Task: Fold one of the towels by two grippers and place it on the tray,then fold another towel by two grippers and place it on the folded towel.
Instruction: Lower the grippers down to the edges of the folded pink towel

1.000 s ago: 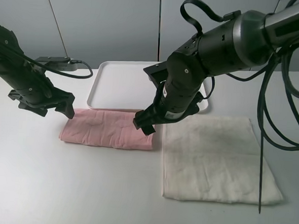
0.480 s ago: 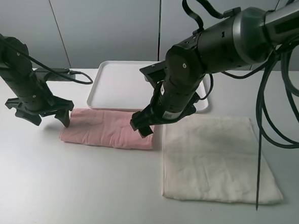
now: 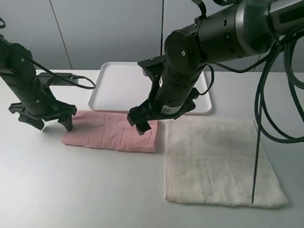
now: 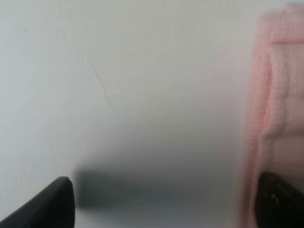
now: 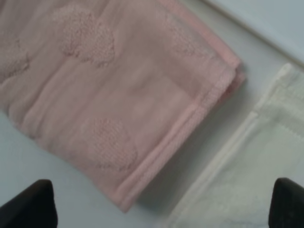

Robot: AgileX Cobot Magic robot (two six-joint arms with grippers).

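Grey wall panels (image 3: 111, 23) are standing behind a white table (image 3: 85, 192). A white tray (image 3: 117, 86) is sitting at the middle of the table's far edge, and nothing is lying in it. Just in front of the tray's near rim, the pink towel (image 3: 107, 132) is lying folded into a long strip, apart from the tray and parallel to its rim. The cream towel (image 3: 221, 165) is lying spread flat toward the table's right side, reaching close to the near edge. Its left border is running just beside the pink towel's right end, with a thin strip of table between them.

The left gripper (image 3: 54, 124) is hanging low at the pink towel's left end with its jaws spread wide and gripping nothing. In the left wrist view, one fingertip (image 4: 280, 202) is sitting at the towel's border (image 4: 275, 95) while the other is over bare table; whether it is touching the cloth cannot be told.

The right gripper (image 3: 139, 126) is hovering over the pink towel's right end, jaws likewise wide and empty. Its wrist camera is showing the pink towel's folded corner (image 5: 118, 95), the cream towel's edge (image 5: 251, 166) and a sliver of the tray (image 5: 266, 19).
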